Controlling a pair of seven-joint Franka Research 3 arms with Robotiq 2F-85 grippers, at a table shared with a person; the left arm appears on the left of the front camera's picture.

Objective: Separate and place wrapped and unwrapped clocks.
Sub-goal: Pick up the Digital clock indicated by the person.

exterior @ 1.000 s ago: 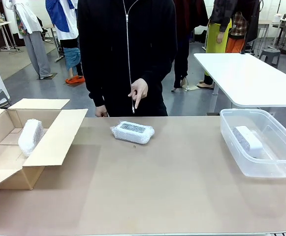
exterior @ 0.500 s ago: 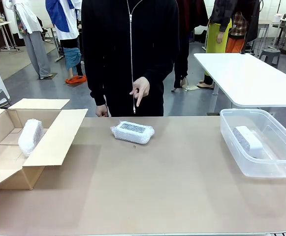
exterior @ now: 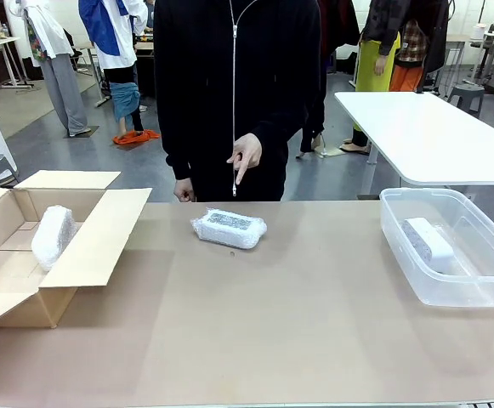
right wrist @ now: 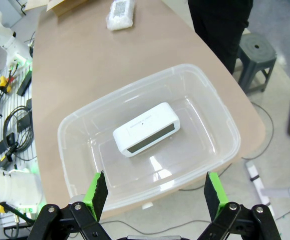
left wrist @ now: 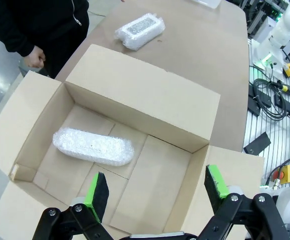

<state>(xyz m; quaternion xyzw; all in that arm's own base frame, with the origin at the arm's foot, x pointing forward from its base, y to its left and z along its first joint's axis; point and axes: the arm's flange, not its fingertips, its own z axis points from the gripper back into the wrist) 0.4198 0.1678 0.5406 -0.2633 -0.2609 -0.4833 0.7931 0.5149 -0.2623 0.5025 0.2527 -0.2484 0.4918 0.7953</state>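
Starting on our left, the left gripper (left wrist: 154, 192) hangs over the open cardboard box (left wrist: 140, 102) with its jaws spread full wide and nothing between them. One wrapped clock (left wrist: 93, 145) already lies on the box floor, just ahead of the jaws and toward the left finger.

Past the box's far flap, well beyond the fingertips, the second wrapped clock (exterior: 229, 228) lies on the table (exterior: 298, 340), with the person's hand (exterior: 244, 156) pointing down at it. We judge this the step in hand: carry the wide jaws out over that clock, square them across its short sides, and close gently, since the crinkly wrap may slip or bunch.

On our right, the right gripper (right wrist: 154, 192) also stands fully open and empty above the clear bin (right wrist: 80, 115), the bare clock (right wrist: 146, 129) lying inside just ahead of the jaws, midway between them.
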